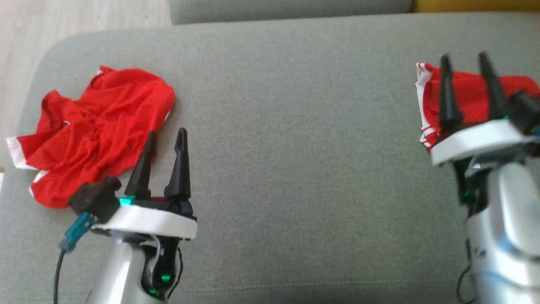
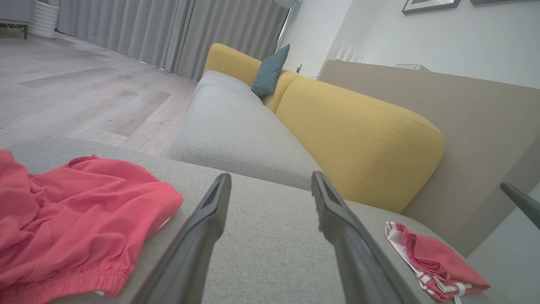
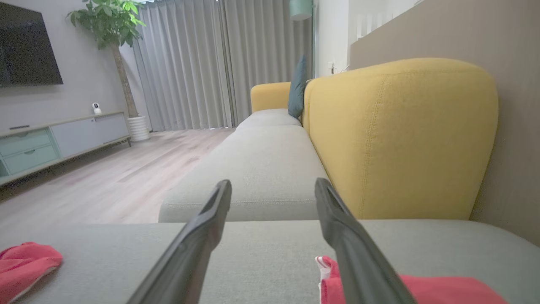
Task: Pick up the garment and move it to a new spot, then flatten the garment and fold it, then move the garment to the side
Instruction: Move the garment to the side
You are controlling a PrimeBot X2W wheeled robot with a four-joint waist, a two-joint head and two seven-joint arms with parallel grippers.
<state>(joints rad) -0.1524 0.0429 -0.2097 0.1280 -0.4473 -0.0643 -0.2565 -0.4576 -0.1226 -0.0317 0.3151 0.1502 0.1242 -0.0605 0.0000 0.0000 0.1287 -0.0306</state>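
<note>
Grey sofa cushion (image 1: 295, 126), wood floor (image 1: 25, 25) beyond: crumpled red garment (image 1: 97, 131) at left, folded red garment (image 1: 468, 95) at far right, partly behind the right end effector (image 1: 463, 55) and cut by the frame edge. It and the left end effector (image 1: 167, 131) stand released, empty. Right wrist view adds yellow backrest (image 3: 400, 135), curtains (image 3: 190, 63), television (image 3: 25, 42).

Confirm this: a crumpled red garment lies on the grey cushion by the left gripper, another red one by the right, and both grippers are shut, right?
Not shut: the left gripper and right gripper are both open, as the head view shows. The rest stands.
</note>
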